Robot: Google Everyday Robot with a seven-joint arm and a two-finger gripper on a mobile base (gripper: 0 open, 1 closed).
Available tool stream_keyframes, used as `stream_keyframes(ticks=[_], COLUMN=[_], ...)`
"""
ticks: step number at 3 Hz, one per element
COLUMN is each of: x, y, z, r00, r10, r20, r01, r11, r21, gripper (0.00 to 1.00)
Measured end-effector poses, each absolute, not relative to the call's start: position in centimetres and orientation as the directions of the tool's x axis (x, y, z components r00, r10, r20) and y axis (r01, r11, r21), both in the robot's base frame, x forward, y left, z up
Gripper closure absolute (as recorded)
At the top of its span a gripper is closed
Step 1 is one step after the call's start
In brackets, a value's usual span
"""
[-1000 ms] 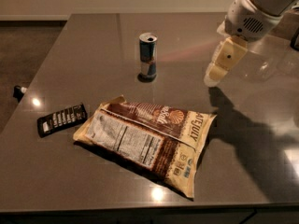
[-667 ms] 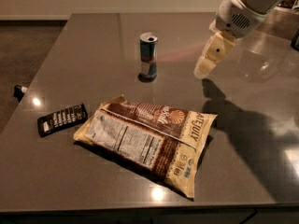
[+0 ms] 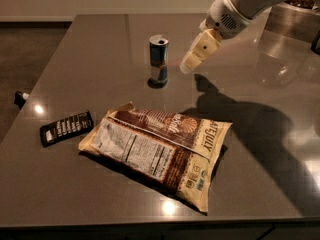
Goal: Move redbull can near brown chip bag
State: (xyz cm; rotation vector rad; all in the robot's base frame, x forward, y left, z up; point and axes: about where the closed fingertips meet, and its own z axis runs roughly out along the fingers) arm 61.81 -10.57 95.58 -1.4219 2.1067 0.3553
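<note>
The redbull can point(image 3: 159, 60) stands upright on the grey table point(image 3: 100, 44), toward the back middle. The brown chip bag point(image 3: 160, 151) lies flat in front of it, label side up, a short gap away from the can. My gripper point(image 3: 192, 60) hangs on the white arm coming in from the top right. It points down and to the left, its tip just right of the can at about the height of the can's top, not touching it. It holds nothing that I can see.
A small black ridged rectangular item point(image 3: 66, 128) lies left of the bag near the table's left edge. A clear glass container point(image 3: 277, 59) stands at the right, with a bowl point(image 3: 300, 1) behind it. A small dark object point(image 3: 20, 98) is on the floor at the left.
The gripper has moved left and slightly toward the back, from well right of the can to just beside it. The can, bag and black item have not moved.
</note>
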Motion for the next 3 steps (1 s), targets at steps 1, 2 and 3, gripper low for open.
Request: stream_keyframes(ticks=[1, 2, 3], x=[63.6, 65.3, 66.0], y=[-7.6, -4.5, -2.8], z=[95.3, 94.5, 93.7], r00=[-0.252, -0.229, -0.221], r10=[-0.727, -0.698, -0.690], r20=[-0.639, -0.678, -0.689], r01=[-0.914, -0.923, -0.929], r11=[0.396, 0.378, 0.363], r21=[-0.089, -0.078, -0.065], gripper=[0.00, 0.00, 0.03])
